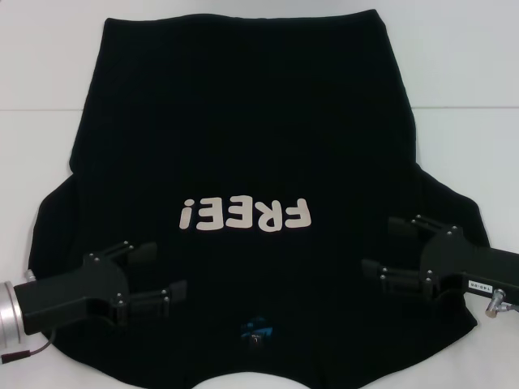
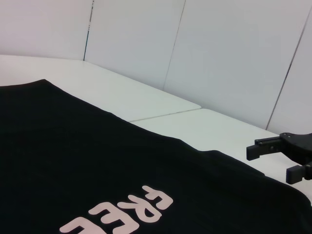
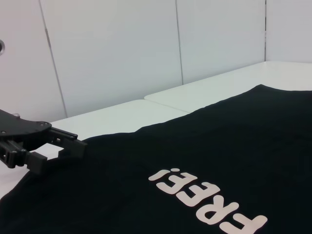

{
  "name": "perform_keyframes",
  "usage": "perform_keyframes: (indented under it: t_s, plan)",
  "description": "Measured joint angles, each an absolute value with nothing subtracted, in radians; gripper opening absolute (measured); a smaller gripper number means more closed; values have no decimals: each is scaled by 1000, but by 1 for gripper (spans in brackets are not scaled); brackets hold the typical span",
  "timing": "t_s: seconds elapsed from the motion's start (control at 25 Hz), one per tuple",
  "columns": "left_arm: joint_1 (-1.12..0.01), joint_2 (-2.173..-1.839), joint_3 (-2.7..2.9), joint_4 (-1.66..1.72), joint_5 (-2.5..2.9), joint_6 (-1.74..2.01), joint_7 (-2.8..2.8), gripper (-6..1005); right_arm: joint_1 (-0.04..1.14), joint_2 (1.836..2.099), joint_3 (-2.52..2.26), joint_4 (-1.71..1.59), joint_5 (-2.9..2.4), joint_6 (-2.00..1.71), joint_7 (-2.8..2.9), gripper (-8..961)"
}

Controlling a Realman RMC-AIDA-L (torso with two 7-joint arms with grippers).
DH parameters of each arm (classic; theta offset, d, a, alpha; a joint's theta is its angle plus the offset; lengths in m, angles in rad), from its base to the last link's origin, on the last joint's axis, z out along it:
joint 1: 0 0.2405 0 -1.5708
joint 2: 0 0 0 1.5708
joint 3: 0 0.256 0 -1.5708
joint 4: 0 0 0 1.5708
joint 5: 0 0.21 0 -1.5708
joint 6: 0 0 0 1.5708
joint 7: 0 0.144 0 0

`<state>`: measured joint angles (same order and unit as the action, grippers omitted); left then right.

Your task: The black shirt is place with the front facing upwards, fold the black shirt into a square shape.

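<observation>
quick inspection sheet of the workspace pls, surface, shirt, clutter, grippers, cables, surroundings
surface: white table, with a seam line running across it.
job's things: black shirt spread flat, front up, cream FREE! lettering showing, blue neck label at the near edge; not yet folded.
clutter: nothing seen.
grippers: left gripper open, over the shirt's near left part; right gripper open, over its near right part. Neither holds cloth.
cables: thin cable by the left wrist; nothing else seen.
surroundings: plain white wall panels behind the table.
</observation>
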<state>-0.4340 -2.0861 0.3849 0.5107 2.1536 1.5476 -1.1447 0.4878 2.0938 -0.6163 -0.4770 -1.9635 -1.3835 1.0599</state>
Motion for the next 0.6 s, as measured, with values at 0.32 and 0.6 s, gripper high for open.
perform_keyframes:
  t_s: [0.32, 0.6]
  plan:
    - [-434, -2086, 385, 511, 2157, 1548, -1145, 928, 488, 2094, -618, -475, -1963, -1384, 1060, 945]
    - [-435, -2082, 377, 511, 2156, 1546, -1214, 923, 491, 2093, -617, -465, -1963, -1384, 1060, 944]
